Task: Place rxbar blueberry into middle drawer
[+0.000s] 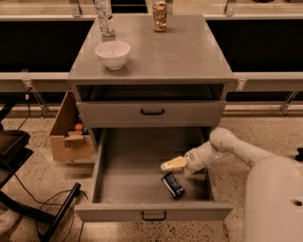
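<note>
The rxbar blueberry point(173, 185), a small dark blue bar with white lettering, lies flat on the floor of the open middle drawer point(128, 170), near its front right. My gripper point(176, 165) hangs inside the drawer just above and behind the bar, apart from it, fingers open and holding nothing. My white arm reaches in over the drawer's right wall.
A white bowl point(112, 54), a clear bottle point(104, 18) and a can point(160, 9) stand on the cabinet top. The drawer above point(151, 112) is shut, with a black bar handle. A cardboard box point(70, 132) sits on the floor at left, with black chair legs and cables near it.
</note>
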`<action>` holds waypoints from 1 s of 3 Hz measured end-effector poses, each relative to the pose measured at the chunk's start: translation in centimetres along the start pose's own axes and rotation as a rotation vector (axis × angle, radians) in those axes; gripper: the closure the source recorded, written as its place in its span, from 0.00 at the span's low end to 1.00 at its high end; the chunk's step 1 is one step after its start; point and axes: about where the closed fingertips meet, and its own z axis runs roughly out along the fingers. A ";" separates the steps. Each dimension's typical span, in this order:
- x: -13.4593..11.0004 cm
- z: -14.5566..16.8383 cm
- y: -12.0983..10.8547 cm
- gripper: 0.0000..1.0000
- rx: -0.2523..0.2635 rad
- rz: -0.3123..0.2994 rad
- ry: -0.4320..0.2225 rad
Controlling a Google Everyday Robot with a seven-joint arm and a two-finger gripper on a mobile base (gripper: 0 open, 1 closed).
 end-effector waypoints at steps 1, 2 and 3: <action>1.0 -2.3 3.5 0.00 0.008 -0.082 0.058; 3.0 -10.5 9.4 0.00 0.066 -0.172 0.198; 5.4 -16.6 13.0 0.00 0.130 -0.219 0.300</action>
